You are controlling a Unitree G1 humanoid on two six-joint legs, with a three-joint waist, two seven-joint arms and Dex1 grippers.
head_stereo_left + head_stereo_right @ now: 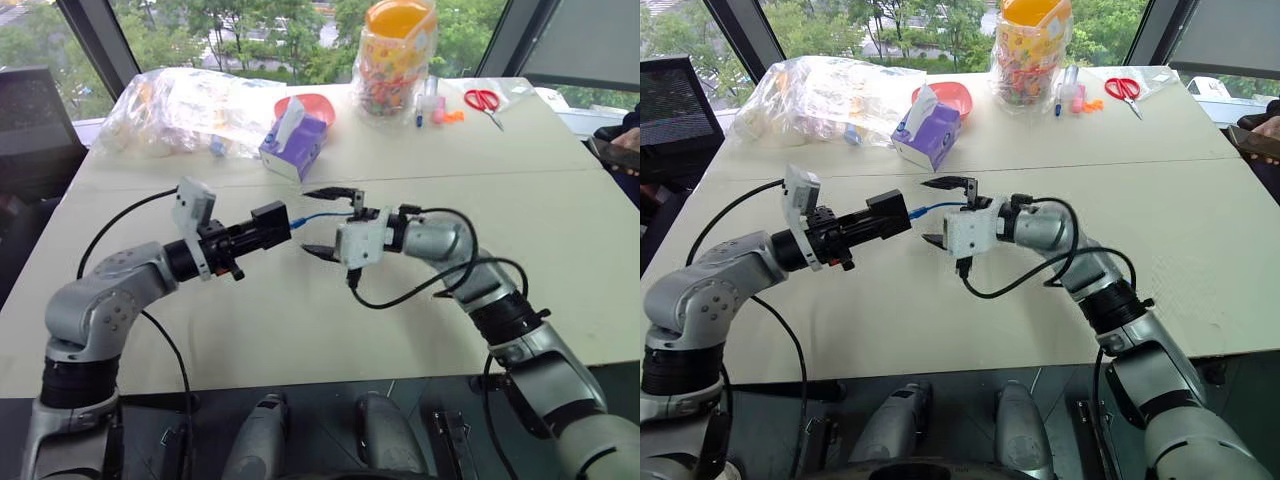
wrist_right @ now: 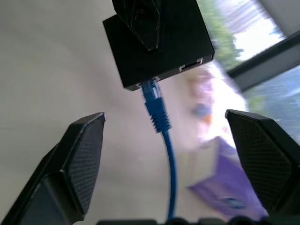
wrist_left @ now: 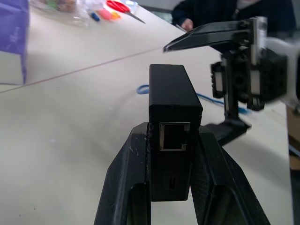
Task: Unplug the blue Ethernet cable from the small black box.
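My left gripper (image 1: 262,232) is shut on the small black box (image 1: 270,225) and holds it level above the table. The box (image 3: 173,103) sits between both left fingers, with an empty port facing the wrist camera. The blue Ethernet cable (image 1: 318,216) runs from the box's far end to my right gripper (image 1: 325,222). In the right wrist view its plug (image 2: 154,105) still sits in a port on the box (image 2: 159,42). My right gripper (image 2: 164,117) is open, its fingers spread wide on either side of the cable without touching it.
A purple tissue box (image 1: 295,145) stands behind the grippers. Further back are a crumpled plastic bag (image 1: 190,105), a red bowl (image 1: 318,104), a candy jar (image 1: 397,60) and red scissors (image 1: 485,100). A person's hand (image 1: 625,140) shows at the right edge.
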